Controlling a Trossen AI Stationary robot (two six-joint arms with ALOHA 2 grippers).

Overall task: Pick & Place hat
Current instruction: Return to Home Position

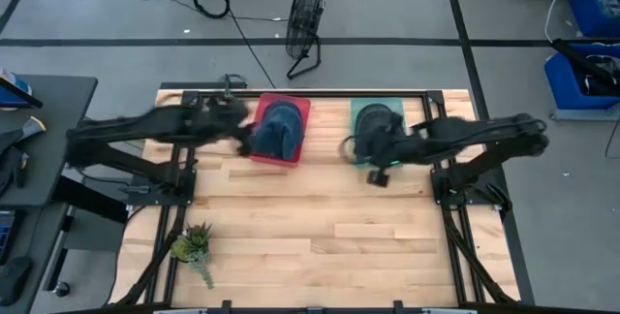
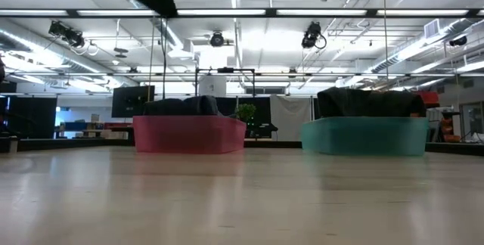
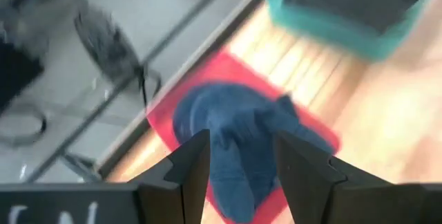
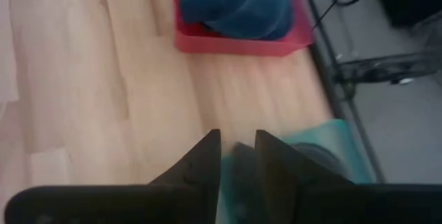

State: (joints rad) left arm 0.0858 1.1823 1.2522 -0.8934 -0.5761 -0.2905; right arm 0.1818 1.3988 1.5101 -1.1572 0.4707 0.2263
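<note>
Your left gripper (image 3: pixel 242 165) hangs over the red bin (image 1: pixel 300 110), near its left edge. Its two fingers (image 3: pixel 190 172) stand partly apart and hold nothing. Between them you can look down on the blue cap (image 3: pixel 235 127) — it lies inside the red bin.

Your right gripper (image 4: pixel 238 158) hangs over the blue-green bin (image 1: pixel 360 109). Its fingers have a small gap between them and hold nothing too. The black cap (image 2: pixel 367 101) sits in the blue-green bin and sticks up over the rim.

The two bins stand side by side at the back of the table (image 1: pixel 320 227), with a strip of wood between them. From table height both arms show only at the very top — well above the bins. A little green plant (image 1: pixel 192 246) sits near the front left corner. A fan (image 1: pixel 307 14) stands on the floor behind the table.
</note>
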